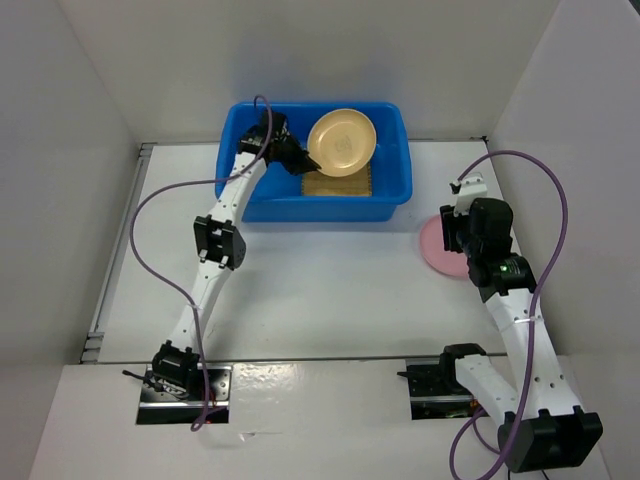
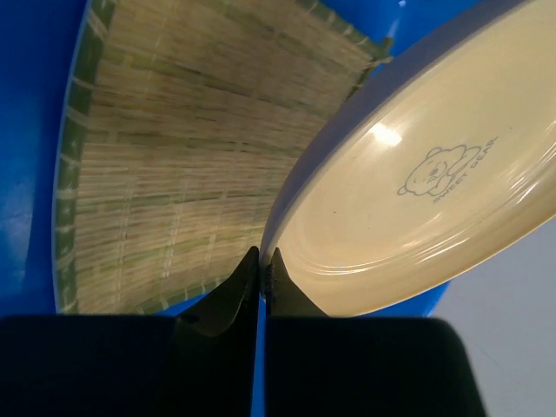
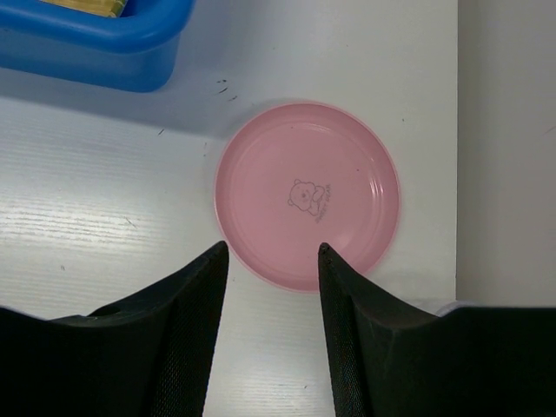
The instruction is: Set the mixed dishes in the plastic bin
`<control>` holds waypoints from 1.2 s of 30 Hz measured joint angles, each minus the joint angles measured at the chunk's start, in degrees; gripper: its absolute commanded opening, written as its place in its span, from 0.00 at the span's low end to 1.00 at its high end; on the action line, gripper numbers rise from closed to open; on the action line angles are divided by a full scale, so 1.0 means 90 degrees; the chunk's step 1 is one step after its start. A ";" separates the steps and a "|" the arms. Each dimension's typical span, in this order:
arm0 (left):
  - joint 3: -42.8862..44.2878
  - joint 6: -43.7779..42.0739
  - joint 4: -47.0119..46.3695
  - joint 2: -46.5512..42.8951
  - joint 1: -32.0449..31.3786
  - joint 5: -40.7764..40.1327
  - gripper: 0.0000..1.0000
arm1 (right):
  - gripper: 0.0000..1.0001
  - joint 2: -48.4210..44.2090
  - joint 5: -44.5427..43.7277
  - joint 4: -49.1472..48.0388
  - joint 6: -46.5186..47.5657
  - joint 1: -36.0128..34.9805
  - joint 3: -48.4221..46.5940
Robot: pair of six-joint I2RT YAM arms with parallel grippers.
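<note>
Bin (image 1: pixel 395 190) sits back-centre on the surface (image 1: pixel 330 290). Mat (image 1: pixel 338 186) lies flat on the bin floor. Plate (image 1: pixel 342 142) is tilted above the mat, inside the bin, its rim pinched in the jaws of the left gripper (image 1: pixel 304 163). Other plate (image 3: pixel 307 194) lies on the surface right of the bin, apart from it.

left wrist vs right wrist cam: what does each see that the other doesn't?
Left wrist only: left gripper shut on the yellow plate at its rim, plate tilted over the woven mat. Right wrist only: pink plate flat on the table, open right gripper over its near edge. Both: the blue bin; right wrist catches one corner, with a tan sliver, maybe the mat.
</note>
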State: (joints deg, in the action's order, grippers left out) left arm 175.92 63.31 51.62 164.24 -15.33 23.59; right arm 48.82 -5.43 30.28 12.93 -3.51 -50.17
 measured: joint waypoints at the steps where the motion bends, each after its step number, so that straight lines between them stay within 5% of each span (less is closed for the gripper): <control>1: 0.0029 0.0049 -0.0041 0.0126 -0.0039 0.0041 0.00 | 0.51 -0.0015 -0.0012 -0.0007 -0.0002 0.0000 0.0002; 8: 0.0053 0.0204 -0.0068 0.0622 -0.0049 0.0109 0.00 | 0.53 -0.0078 -0.0027 -0.0024 0.0000 0.0000 0.0010; 12: 0.0078 0.0175 -0.0024 0.0702 0.0010 0.0124 0.02 | 0.65 -0.0097 -0.0032 -0.0027 -0.0005 0.0000 0.0010; 16: 0.0083 0.0138 0.0061 0.0712 0.0078 0.0138 0.15 | 0.70 -0.0126 -0.0073 -0.0039 0.0017 0.0000 0.0019; 20: 0.0114 0.0012 0.0165 0.0712 0.0114 0.0153 0.43 | 0.71 -0.0136 -0.0112 -0.0061 0.0024 0.0000 0.0092; 25: 0.0172 -0.0206 0.0270 0.0709 0.0143 0.0185 0.90 | 0.94 -0.0136 -0.0221 -0.0090 0.0039 0.0000 0.0192; 27: 0.0194 -0.0330 0.0270 0.0665 0.0143 0.0238 0.99 | 0.99 -0.0136 -0.0284 -0.0092 0.0080 0.0000 0.0226; 36: 0.0189 -0.1270 0.0974 -0.0896 0.0092 -0.0143 0.99 | 0.99 0.0100 -0.0437 -0.0267 0.1953 0.0000 0.1025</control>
State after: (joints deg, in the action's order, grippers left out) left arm 177.62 51.88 60.38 156.18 -14.50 22.31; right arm 49.71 -9.37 27.88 30.50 -3.51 -40.95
